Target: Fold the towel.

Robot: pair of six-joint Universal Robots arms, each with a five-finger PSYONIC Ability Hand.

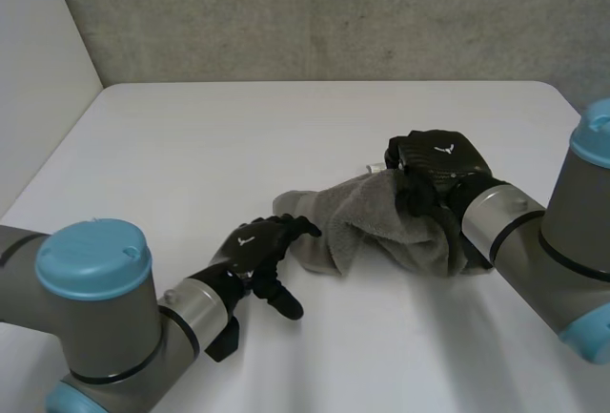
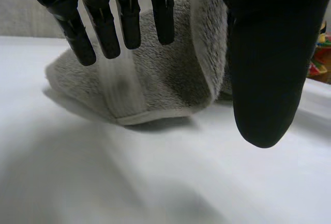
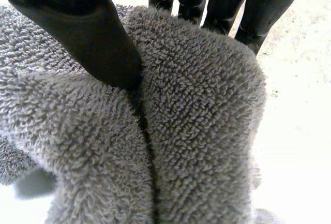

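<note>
**Towel fold: early stage, nothing flat yet**

- Towel [image 1: 367, 222] sits right of centre on the worktop [image 1: 191, 136], as a rumpled heap. No clean layer, no aligned edges. My read: 0 finished folds, the job is mostly ahead.
- Right robot hand [image 1: 438, 165] is on the heap's far-right end. In its wrist view the thumb [image 3: 88, 27] digs into a crease and the fingers [image 3: 222, 1] sit behind the same ridge of pile, so it's pinching a bunch of cloth.
- Left robot hand [image 1: 253, 246] is at the near-left end. Fingers [image 2: 98, 27] are straight and spread in front of the hemmed edge, thumb well apart, nothing clamped. 1 fingertip looks to be touching the edge in the head view; can't tell for sure.
- Orientation: the heap's long axis runs from the left robot hand to the right robot hand, angling away from the robot toward the right. Low hemmed end points at the left robot hand, raised bulk is at the right.
- Left to do, as I judge it: spread it out, find corners, fold, flatten.
</note>
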